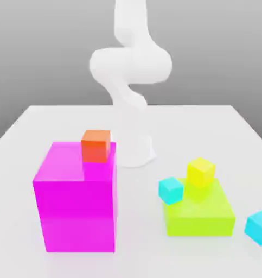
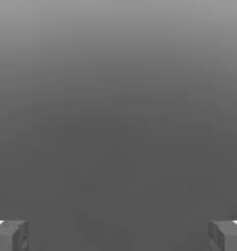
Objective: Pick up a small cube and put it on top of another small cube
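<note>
White tabletop (image 1: 40, 122) spans foreground, edges receding toward back. Behind it plain grey backdrop (image 1: 40, 49), lighter near top, soft even light.

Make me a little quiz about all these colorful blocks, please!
1. True or false: the orange cube sits on the magenta block.
2. How many cyan cubes are there: A) one, B) two, C) three?
3. Which small cube rests fully on top of the lime block?

Key:
1. True.
2. B: one cyan cube at the lime block's corner, another cyan cube on the table.
3. The yellow cube.
</note>
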`<state>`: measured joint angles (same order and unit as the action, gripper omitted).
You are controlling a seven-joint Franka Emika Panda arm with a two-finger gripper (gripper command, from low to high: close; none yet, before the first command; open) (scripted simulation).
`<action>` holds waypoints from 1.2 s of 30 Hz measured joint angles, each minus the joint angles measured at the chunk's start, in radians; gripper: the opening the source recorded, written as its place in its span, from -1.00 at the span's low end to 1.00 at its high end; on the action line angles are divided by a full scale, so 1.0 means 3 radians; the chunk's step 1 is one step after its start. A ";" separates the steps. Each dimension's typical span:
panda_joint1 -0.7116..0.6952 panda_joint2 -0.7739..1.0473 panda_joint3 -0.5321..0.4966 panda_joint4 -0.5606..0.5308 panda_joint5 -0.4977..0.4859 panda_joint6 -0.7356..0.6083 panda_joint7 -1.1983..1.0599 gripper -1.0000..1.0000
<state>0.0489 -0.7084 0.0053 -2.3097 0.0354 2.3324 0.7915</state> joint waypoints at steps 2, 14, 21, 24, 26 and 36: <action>0.0119 0.0258 0.0037 -0.0027 0.0105 0.0091 -0.0030 0.00; 0.0674 0.1710 0.0492 -0.0180 0.0387 0.0603 0.0038 0.00; 0.1084 0.2560 0.0724 -0.0278 0.0057 0.0930 0.0429 0.00; 0.1257 0.2924 0.0710 -0.0319 -0.0210 0.1064 0.0685 0.00; 0.1414 0.3165 0.0669 -0.0343 -0.0416 0.1146 0.0877 0.00; 0.1665 0.3852 0.0439 -0.0242 -0.0744 0.1632 0.1143 -1.00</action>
<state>0.5484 0.4472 0.1369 -2.3822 -0.1877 2.8218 1.1345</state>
